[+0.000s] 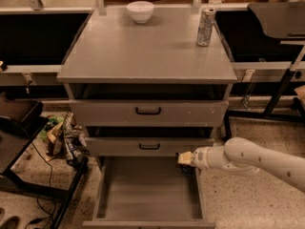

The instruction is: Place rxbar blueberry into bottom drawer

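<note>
Gripper (185,158) hovers at the far right corner of the open bottom drawer (143,194), just under the middle drawer (119,147); its grip can't be told, and the rxbar blueberry isn't plainly visible. Let go this near the right wall, the bar could tip outside.

A bowl (142,11) and can (206,26) are set on the cabinet top (143,56), and the gripper (184,159) is held at the right rear corner of the bottom drawer (147,194).

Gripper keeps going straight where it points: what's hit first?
The gripper, at the right edge of the bottom drawer, points left across the open tray. Way looks free until the drawer's floor; depth unclear, so it might graze the middle drawer front.
</note>
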Robot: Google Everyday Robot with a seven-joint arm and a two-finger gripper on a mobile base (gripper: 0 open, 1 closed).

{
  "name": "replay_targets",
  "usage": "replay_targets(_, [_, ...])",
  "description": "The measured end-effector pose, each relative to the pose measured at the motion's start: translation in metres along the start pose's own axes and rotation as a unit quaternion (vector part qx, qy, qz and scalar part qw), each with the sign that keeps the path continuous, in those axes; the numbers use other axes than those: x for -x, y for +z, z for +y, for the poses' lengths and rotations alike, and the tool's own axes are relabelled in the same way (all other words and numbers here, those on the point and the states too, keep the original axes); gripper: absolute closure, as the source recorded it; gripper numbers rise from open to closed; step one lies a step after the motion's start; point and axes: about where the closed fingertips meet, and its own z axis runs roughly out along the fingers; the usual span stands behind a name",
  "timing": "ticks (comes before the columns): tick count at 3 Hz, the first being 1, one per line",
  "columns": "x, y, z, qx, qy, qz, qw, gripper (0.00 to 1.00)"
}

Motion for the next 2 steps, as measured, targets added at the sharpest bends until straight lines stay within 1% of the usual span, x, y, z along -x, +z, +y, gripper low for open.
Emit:
replay_targets(1, [-0.0181, 0.0404, -0.0347, 0.014, 0.04, -0.004, 0.9991, 1.0])
replay_targets(2, [-0.0182, 0.0407, -0.0348, 0.014, 0.04, -0.004, 0.9991, 1.0])
